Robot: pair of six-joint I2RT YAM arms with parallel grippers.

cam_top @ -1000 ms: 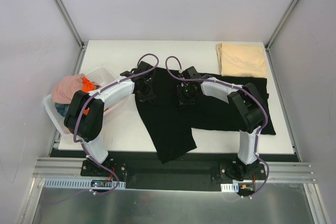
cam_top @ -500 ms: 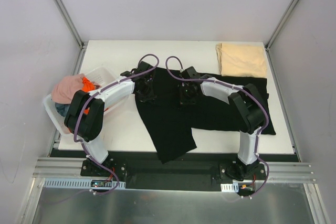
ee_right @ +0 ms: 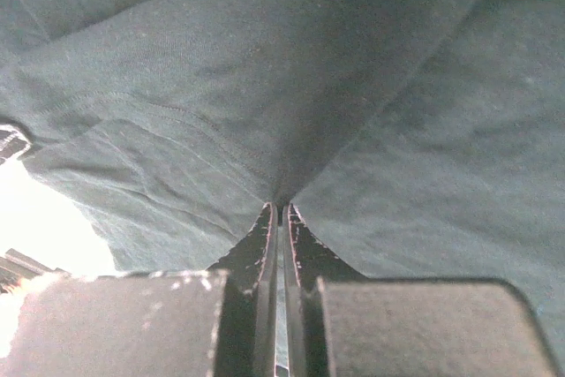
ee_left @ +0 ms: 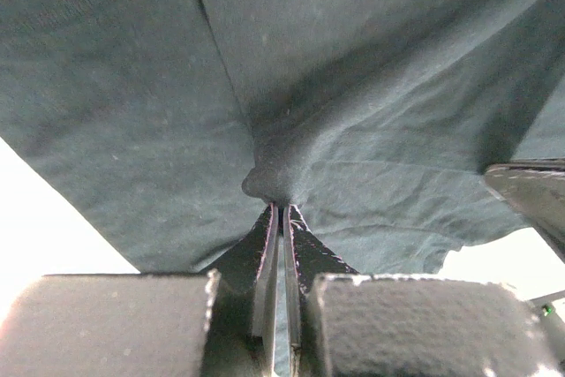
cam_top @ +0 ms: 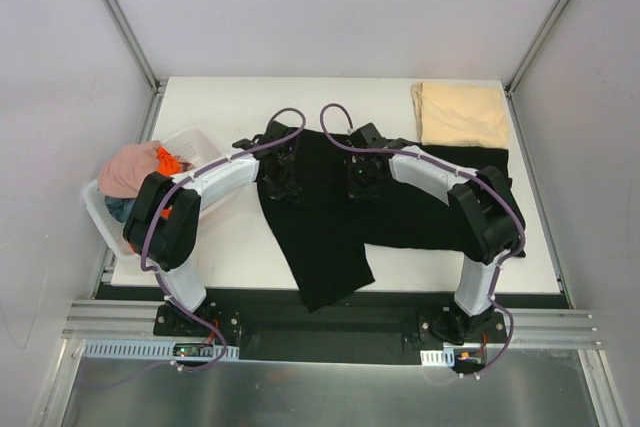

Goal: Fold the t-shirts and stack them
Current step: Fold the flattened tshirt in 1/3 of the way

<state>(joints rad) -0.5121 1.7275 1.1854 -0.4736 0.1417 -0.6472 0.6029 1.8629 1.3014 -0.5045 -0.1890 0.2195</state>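
Note:
A large black t-shirt [cam_top: 400, 212] lies spread over the middle and right of the white table, one part hanging over the near edge. My left gripper [cam_top: 280, 179] is shut on a pinch of the black t-shirt [ee_left: 353, 86] near its left edge. My right gripper [cam_top: 362, 179] is shut on a fold of the same black t-shirt [ee_right: 265, 86] a little to the right. A tan t-shirt [cam_top: 460, 114] lies folded at the back right corner. Pink [cam_top: 127, 167], orange [cam_top: 168, 160] and grey-blue [cam_top: 117, 207] t-shirts sit in the basket.
A white plastic basket [cam_top: 195, 142] stands at the table's left edge, tilted. Bare white tabletop [cam_top: 230, 237] shows between the basket and the black cloth, and along the back. Metal frame posts rise at the back corners.
The right gripper has closed on the black cloth. Both grippers have shifted slightly, while the cloth has hardly moved.

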